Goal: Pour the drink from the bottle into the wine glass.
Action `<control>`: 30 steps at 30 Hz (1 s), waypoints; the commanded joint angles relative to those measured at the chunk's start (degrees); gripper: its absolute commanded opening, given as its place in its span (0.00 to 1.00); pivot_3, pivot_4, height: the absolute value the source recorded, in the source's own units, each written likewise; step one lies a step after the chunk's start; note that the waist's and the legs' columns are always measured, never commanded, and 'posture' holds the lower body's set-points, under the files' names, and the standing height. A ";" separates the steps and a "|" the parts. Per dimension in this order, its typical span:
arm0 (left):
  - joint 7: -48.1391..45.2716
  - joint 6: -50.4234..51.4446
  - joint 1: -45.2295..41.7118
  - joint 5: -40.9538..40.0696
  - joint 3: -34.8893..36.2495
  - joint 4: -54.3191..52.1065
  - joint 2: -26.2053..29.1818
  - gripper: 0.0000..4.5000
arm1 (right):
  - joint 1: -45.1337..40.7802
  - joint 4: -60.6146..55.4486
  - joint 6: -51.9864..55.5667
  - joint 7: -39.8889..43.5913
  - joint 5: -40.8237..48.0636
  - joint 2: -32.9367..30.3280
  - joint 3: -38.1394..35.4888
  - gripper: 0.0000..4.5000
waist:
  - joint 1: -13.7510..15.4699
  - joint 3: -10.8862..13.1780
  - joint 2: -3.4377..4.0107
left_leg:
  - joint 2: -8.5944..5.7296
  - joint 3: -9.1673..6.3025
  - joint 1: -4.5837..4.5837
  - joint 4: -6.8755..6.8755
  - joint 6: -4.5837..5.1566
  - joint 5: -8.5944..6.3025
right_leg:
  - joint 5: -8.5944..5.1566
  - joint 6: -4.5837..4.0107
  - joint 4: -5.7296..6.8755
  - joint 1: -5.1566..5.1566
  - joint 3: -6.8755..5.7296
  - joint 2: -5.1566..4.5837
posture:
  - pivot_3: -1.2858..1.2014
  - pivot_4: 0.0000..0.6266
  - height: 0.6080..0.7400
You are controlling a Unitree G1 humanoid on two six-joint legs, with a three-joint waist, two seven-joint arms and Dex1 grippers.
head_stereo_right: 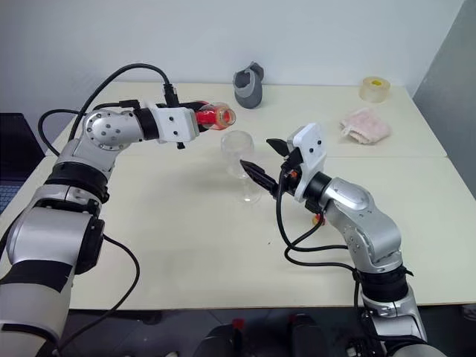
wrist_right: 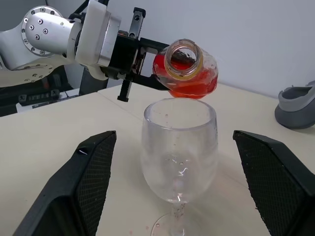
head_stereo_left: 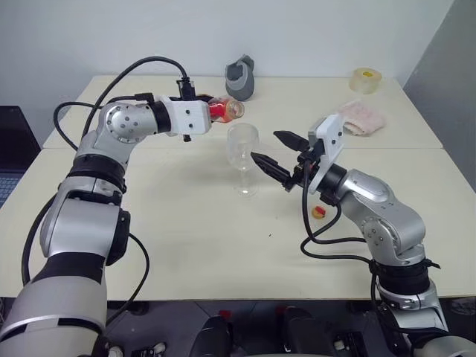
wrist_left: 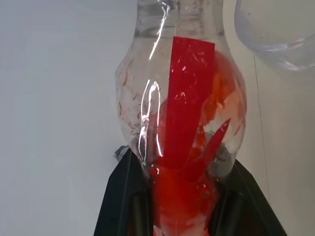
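Head views: left gripper [head_stereo_left: 212,111] clamped on the bottle [head_stereo_left: 225,109], which is tipped near level, open mouth just above and behind the wine glass [head_stereo_left: 242,145] rim. Glass upright on the table [head_stereo_left: 186,238]. Right gripper [head_stereo_left: 281,155] spread wide, fingers flanking the bowl, apart from it. Yellow cap [head_stereo_left: 318,212] on the table by the right arm.

Left wrist view: bottle fills the fingers' grasp, red label facing.

Right wrist view: the drink [wrist_right: 189,86] pooled low in the tilted bottle; glass bowl looks empty.

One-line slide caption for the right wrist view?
Left gripper tilts the uncapped bottle above the empty wine glass, flanked by the open right jaws.
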 commanded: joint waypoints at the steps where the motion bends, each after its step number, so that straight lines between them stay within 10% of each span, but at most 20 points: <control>1: 2.12 -2.39 -3.23 1.16 -0.28 0.05 1.99 0.20 | -0.09 -1.51 -1.45 0.39 0.08 0.37 0.14 0.90 | -0.01 0.00 0.00 | 0.00 0.00 0.00 0.00 0.00 0.00 | 0.00 0.00 0.00 0.00 0.00 0.00 | 0.52 0.24 1.00; 30: 11.65 -8.61 -10.06 12.23 -6.97 4.22 5.70 0.20 | -0.10 -0.80 -3.21 0.50 -0.41 0.52 0.73 0.90 | -0.11 0.00 0.00 | -0.01 0.01 -0.01 0.02 0.00 0.00 | 0.00 0.00 0.03 -0.01 0.00 0.00 | 0.52 0.24 1.00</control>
